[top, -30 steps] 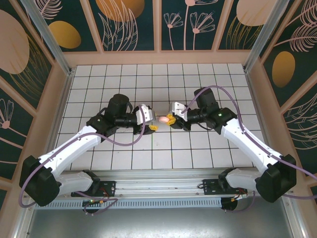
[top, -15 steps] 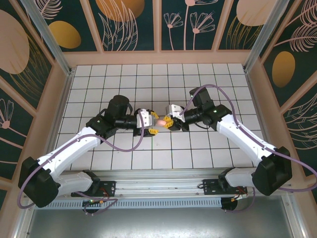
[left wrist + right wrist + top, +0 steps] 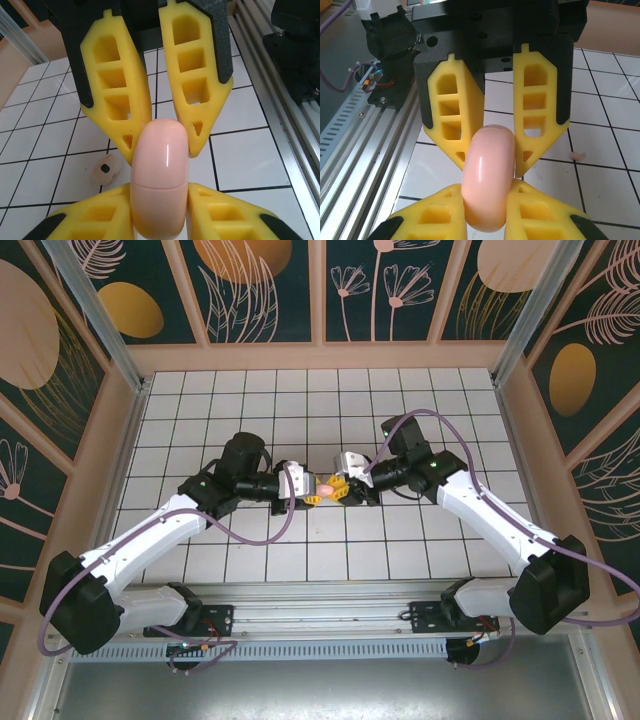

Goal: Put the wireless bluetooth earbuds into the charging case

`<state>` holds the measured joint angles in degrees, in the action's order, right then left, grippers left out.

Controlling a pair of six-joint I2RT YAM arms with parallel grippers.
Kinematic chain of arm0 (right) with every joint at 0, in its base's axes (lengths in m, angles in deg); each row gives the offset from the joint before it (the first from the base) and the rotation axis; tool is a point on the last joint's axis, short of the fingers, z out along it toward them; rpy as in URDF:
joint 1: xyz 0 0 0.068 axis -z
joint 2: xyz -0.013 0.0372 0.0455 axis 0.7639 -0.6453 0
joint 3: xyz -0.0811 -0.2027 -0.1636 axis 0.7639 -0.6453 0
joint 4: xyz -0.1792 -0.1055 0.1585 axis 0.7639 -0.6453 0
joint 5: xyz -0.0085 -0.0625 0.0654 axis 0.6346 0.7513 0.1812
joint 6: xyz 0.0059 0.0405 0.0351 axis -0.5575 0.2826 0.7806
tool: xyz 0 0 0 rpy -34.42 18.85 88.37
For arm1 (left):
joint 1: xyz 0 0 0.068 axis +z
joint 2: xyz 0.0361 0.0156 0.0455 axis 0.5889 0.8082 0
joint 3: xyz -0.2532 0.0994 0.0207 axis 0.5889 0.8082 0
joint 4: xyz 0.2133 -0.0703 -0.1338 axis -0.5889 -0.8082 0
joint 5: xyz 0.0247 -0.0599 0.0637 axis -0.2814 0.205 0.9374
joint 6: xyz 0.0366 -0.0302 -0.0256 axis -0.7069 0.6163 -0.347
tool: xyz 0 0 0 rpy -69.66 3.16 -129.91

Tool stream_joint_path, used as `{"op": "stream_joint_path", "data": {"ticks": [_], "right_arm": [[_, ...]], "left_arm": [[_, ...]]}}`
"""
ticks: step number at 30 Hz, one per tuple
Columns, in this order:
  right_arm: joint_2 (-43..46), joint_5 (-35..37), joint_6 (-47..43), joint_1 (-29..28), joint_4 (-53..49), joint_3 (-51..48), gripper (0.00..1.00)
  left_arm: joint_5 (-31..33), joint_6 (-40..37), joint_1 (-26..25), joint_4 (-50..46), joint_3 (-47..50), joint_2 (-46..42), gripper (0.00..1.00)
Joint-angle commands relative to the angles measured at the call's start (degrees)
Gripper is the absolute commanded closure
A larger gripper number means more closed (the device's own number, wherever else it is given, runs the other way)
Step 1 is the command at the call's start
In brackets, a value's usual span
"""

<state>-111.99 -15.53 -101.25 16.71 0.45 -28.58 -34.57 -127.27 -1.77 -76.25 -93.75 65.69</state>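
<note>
left gripper (image 3: 159, 215): closed on case (image 3: 160, 165), one end clamped
right gripper (image 3: 487, 215): closed on the opposite end
case: held between both, above mid-table
earbud (image 3: 577, 156): seen lying on tile

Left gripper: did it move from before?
Yes. The left gripper's fingers drew together, closing in on the charging case.

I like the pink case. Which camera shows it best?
Left wrist: the charging case is big, its seam line clear. Right wrist shows it close too, no seam visible. From the top it's a tiny pink dot.
</note>
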Motion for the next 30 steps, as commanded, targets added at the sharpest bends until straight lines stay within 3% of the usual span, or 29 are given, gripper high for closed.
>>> {"op": "stream_joint_path", "data": {"ticks": [1, 6, 10, 15, 20, 30], "right_arm": [[0.8, -1.2, -0.9, -0.2, 2.1, 0.8, 0.83], [6.6, -1.7, 4.5, 1.3, 11.6, -4.9, 0.77], [14.2, -2.5, 11.6, 2.9, 22.6, -12.8, 0.62], [21.2, -5.7, 20.9, 5.3, 34.3, -20.7, 0.55], [20.3, -9.6, 26.1, 5.3, 40.1, -22.4, 0.52], [15.0, -11.4, 26.6, 4.8, 41.0, -19.9, 0.52]], "left_arm": [[-0.7, -0.2, -0.5, 1.0, 0.0, 0.2, 0.78], [-2.4, 5.7, -0.4, 8.8, 3.4, -0.7, 0.83], [-4.7, 13.3, -0.4, 19.8, 8.6, -1.7, 0.84], [-6.9, 20.0, -0.5, 29.7, 11.9, -2.0, 0.84], [-8.0, 22.8, -0.4, 33.4, 12.3, -1.3, 0.83], [-10.1, 24.3, -0.4, 34.9, 11.9, -0.8, 0.83]]}}
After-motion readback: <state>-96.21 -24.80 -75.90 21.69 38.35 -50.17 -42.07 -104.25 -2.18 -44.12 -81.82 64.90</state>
